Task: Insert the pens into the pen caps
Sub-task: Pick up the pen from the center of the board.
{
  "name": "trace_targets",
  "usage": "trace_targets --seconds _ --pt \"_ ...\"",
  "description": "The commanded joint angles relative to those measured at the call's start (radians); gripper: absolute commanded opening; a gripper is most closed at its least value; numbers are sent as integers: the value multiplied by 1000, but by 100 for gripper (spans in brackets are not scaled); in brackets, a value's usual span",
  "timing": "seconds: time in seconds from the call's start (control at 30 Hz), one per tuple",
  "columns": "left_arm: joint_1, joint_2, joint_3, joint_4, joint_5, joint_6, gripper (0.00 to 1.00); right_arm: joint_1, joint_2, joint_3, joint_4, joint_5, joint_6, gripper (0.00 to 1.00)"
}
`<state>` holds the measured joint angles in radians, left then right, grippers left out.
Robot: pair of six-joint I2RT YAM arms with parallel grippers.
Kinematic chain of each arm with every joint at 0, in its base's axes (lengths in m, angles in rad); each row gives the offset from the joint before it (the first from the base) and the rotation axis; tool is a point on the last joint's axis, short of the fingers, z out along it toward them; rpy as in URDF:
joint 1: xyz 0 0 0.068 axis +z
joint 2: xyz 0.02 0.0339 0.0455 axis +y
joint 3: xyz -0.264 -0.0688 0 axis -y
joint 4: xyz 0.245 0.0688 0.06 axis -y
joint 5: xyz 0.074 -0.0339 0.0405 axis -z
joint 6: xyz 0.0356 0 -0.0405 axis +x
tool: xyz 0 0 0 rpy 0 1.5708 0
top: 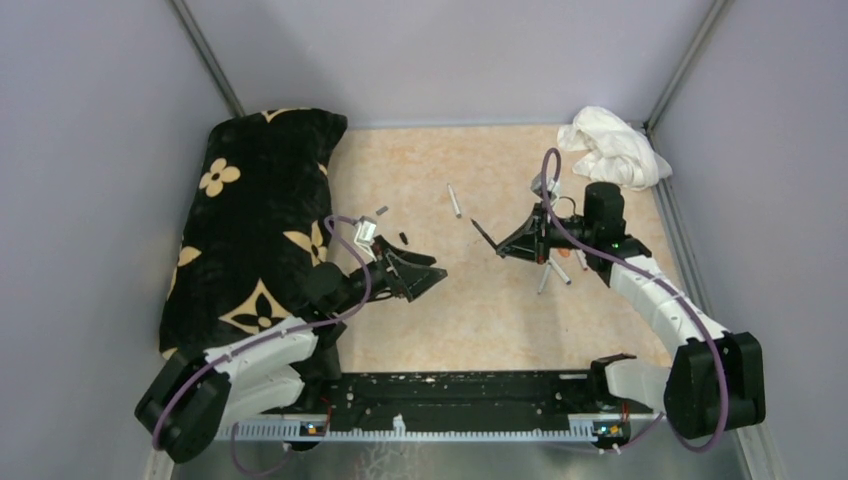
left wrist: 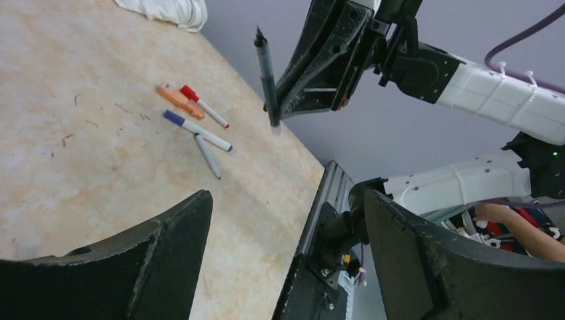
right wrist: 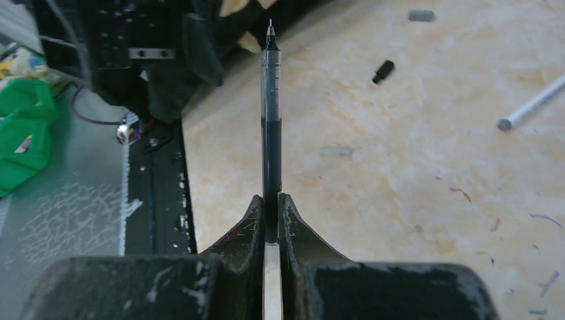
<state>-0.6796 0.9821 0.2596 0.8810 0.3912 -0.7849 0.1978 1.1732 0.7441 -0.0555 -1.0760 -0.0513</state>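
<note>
A dark uncapped pen point(right wrist: 270, 120) is clamped between the closed fingers of the right gripper point(right wrist: 270, 203) and held above the table point(right wrist: 400, 200). The left gripper point(left wrist: 286, 200) is spread wide (nothing is held). A black cap point(right wrist: 383, 71) and a grey cap point(right wrist: 421, 15) are seen lying apart on the table, and four other pens point(left wrist: 196, 130) are clustered together.
</note>
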Motion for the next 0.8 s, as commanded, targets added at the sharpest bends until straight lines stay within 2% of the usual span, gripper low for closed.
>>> trace_targets --seconds 0.0,0.27,0.47,0.7,0.73,0.77 --pt "-28 107 61 246 -34 -7 88 -5 -28 -28 185 -218 111 0" --pt "-120 339 240 305 -88 57 79 5 -25 -57 266 -262 173 0" --pt "-145 443 311 302 -110 56 63 30 -16 -59 271 -269 171 0" --pt "-156 478 341 303 -109 32 16 46 -4 -54 249 -257 153 0" --pt "-159 482 342 306 -107 29 3 48 -4 -54 245 -253 150 0" --pt "-162 485 341 308 -106 26 0 48 -6 -53 242 -249 150 0"
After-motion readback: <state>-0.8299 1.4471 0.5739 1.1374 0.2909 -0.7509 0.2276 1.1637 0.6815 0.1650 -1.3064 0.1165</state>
